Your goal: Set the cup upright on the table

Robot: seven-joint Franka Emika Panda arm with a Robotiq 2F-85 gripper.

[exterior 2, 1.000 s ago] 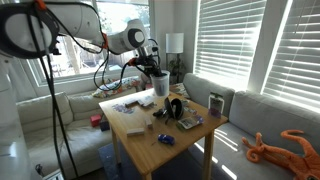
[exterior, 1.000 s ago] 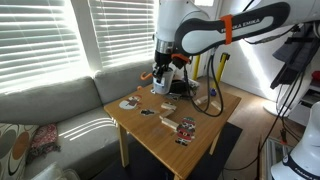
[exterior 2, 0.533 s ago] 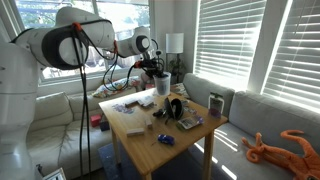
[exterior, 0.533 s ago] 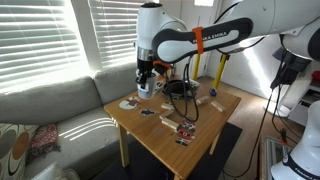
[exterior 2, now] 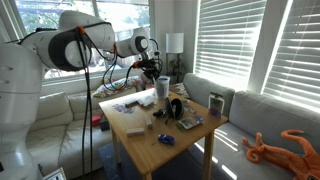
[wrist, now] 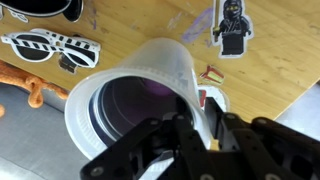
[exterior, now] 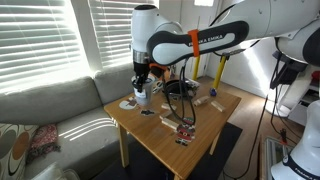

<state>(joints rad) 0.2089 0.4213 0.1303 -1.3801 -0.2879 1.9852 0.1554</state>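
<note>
Reaching across the table [exterior: 165, 138], the white arm [exterior: 190, 45] is letting go of the cup [exterior: 141, 98] at its left corner in an exterior view.
In the wrist view the pincer [wrist: 205, 125] is opening on the cup's wall, one finger inside the rim, mouth toward the camera; whether the base touches the wood cannot be told. White-framed sunglasses [wrist: 45, 48] lie left of it, a small dark figure [wrist: 232, 28] far right.
</note>
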